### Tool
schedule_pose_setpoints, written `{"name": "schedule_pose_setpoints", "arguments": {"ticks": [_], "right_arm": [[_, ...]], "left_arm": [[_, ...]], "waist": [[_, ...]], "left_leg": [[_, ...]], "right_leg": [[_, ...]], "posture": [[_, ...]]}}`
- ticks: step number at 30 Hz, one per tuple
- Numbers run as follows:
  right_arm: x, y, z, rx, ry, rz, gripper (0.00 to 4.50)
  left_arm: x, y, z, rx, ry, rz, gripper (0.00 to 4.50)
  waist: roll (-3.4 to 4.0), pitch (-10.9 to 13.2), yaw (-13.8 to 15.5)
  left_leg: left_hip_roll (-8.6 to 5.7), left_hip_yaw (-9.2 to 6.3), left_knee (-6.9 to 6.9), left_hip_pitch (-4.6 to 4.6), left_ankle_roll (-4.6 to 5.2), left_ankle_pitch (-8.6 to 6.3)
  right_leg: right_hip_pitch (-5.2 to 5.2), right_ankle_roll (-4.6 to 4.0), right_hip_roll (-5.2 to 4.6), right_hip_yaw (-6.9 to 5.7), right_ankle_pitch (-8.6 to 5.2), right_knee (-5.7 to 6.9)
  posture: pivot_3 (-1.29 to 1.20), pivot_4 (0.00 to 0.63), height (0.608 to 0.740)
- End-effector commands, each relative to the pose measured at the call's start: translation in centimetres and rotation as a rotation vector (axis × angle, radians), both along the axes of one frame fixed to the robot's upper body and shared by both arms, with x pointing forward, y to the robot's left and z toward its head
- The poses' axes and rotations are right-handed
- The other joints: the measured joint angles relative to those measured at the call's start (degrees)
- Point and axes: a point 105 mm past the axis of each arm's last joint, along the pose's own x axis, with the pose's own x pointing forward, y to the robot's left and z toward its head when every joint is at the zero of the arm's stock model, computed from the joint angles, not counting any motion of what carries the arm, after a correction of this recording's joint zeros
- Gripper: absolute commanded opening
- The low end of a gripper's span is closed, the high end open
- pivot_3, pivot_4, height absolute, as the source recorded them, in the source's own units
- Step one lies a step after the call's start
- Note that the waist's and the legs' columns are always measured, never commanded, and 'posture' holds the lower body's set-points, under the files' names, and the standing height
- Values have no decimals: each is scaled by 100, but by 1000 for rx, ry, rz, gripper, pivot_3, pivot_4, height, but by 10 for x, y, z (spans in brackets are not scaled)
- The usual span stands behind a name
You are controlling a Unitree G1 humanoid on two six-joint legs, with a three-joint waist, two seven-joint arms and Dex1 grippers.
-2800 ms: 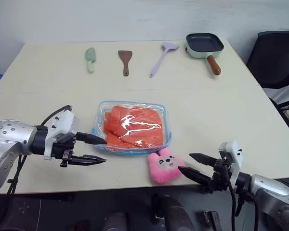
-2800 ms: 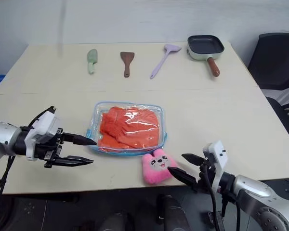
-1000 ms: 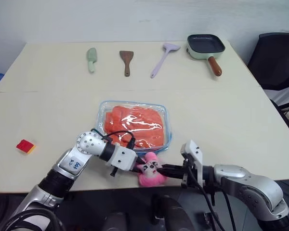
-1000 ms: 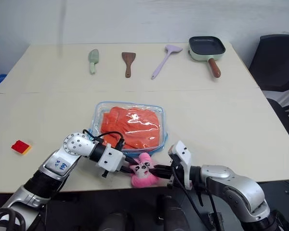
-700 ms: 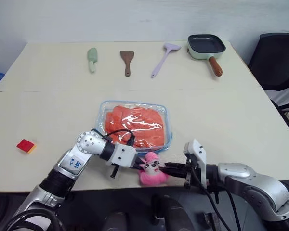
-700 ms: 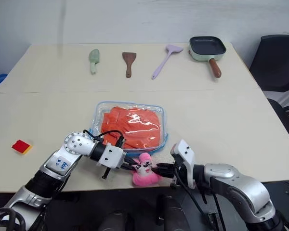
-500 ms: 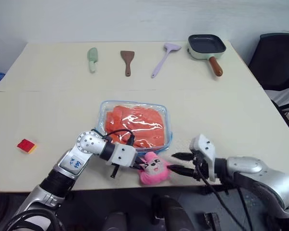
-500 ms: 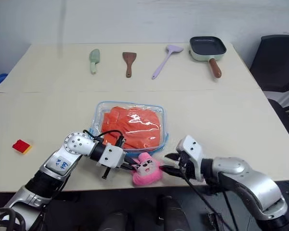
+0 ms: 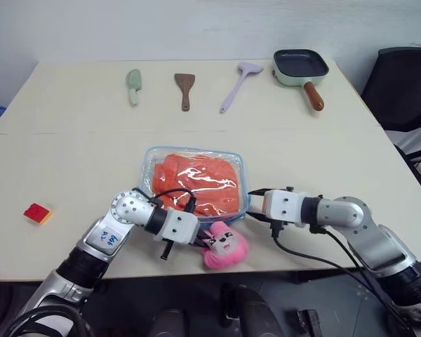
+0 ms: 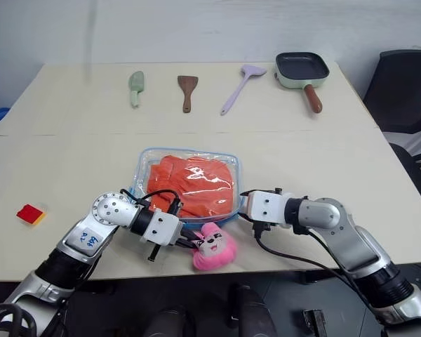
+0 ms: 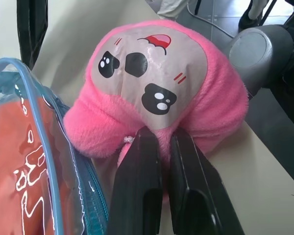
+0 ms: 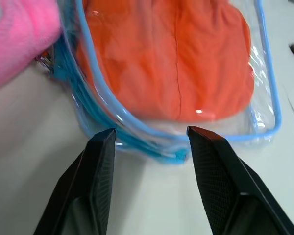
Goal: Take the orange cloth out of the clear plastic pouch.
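Orange cloth (image 9: 196,184) inside the pouch (image 9: 149,163) on the tabletop (image 9: 70,158). Left fingers (image 11: 157,147) pinched narrow on the pink plush (image 9: 224,245) beside the pouch. Right fingers (image 12: 104,147) spread wide at the pouch's right edge.

A pink plush toy (image 9: 224,246) with a drawn face sits at the near edge of the table (image 9: 70,161). A small red block (image 9: 37,212) lies alone toward the left side, well apart from it. Along the far side lie, left to right, a pale green spatula (image 9: 132,86), a brown wooden spatula (image 9: 183,89), a lilac slotted turner (image 9: 238,84), and a square mint-green pan (image 9: 299,65) with a brown handle. A black chair (image 9: 405,88) stands beyond the table's right edge.
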Motion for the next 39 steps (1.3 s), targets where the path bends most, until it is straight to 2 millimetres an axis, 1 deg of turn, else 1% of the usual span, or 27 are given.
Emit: {"name": "schedule_pose_setpoints", "arguments": {"ticks": [1, 2, 3, 4, 9, 14, 19, 22, 24, 25, 27, 31, 32, 37, 39], "right_arm": [[0, 6, 6, -18, -58, 54, 2380], [0, 6, 5, -27, -62, 62, 2380], [1, 6, 5, -34, -67, 69, 2002], [1, 6, 4, -39, -71, 78, 1805], [0, 9, 2, -51, -72, 119, 68], [2, 7, 4, -75, -94, 127, 27], [5, -2, 8, -113, -109, 135, 27], [6, -11, 12, -138, -130, 143, 27], [7, -16, 13, -148, -138, 146, 27], [7, -17, 13, -152, -141, 148, 27], [8, -23, 13, -163, -149, 149, 27], [9, -28, 13, -162, -154, 147, 27], [9, -29, 13, -164, -159, 150, 27], [6, -33, 11, -176, -180, 174, 27], [6, -34, 11, -176, -186, 183, 27]], "left_arm": [[-3, 2, -3, 20, 1, 5, 0], [-3, 2, -3, 21, 1, 7, 0], [-3, 2, -3, 21, 1, 9, 0], [-3, 2, -2, 21, 1, 11, 0], [-3, 3, -1, 18, -1, 25, 0], [1, 8, 3, -1, 9, 80, 0], [6, 31, 15, -39, 58, 223, 0], [3, 62, 29, -103, 159, 407, 0], [0, 75, 34, -123, 197, 479, 0], [-2, 79, 36, -128, 208, 503, 0], [-5, 94, 38, -137, 230, 586, 0], [-11, 112, 38, -133, 240, 673, 0], [-12, 121, 38, -128, 238, 708, 0], [-2, 174, 54, -174, 232, 919, 0], [0, 185, 58, -179, 225, 954, 0]], "waist": [[0, 0, -9], [0, 0, -14], [0, 0, -15], [1, 0, -21], [1, 1, -37], [1, 1, -46], [4, 3, -67], [9, 6, -91], [12, 8, -78], [12, 8, -72], [12, 8, -58], [13, 8, -53], [13, 8, -58], [14, 9, -68], [15, 10, -69]], "left_leg": [[0, 0, 0, 0, 0, 0], [1, 0, 0, 0, 0, 0], [2, 0, 0, 1, 0, 0], [2, 0, 0, 1, 0, 0], [5, 0, 0, 1, 0, 0], [12, 1, 0, 1, 0, 0], [18, 1, -1, 1, -1, 1], [23, 4, -2, 1, -2, 1], [31, 4, -2, 2, -3, 1], [31, 3, -2, 2, -3, 1], [29, 3, -1, 2, -3, 1], [27, 2, -1, 3, -1, 1], [28, 2, -1, 2, -2, 0], [30, 5, -2, 3, -5, 1], [28, 6, -2, 3, -6, 1]], "right_leg": [[-1, 0, 0, 0, 0, 0], [0, 0, 0, 0, 0, 0], [0, 0, 0, 0, 0, 1], [0, 0, 0, 0, 0, 1], [-1, 0, 1, 0, 0, 3], [-1, 0, 0, 0, 0, 3], [-5, -3, 3, 1, -1, 5], [-13, -6, 4, 4, -3, 11], [-16, -8, 2, 5, -5, 13], [-17, -8, 1, 5, -5, 12], [-16, -8, -3, 5, -5, 11], [-16, -7, -6, 4, -4, 7], [-15, -7, -4, 4, -4, 7], [-20, -11, 0, 5, -6, 10], [-20, -13, 1, 5, -8, 11]], "posture": [[0, 150, 740], [0, 150, 740], [0, 150, 740], [0, 150, 740], [0, 150, 740], [0, 150, 740], [0, 150, 740], [0, 150, 740], [0, 150, 740], [0, 150, 740], [0, 150, 740], [0, 150, 740], [0, 150, 740], [0, 150, 740], [0, 150, 740]]}}
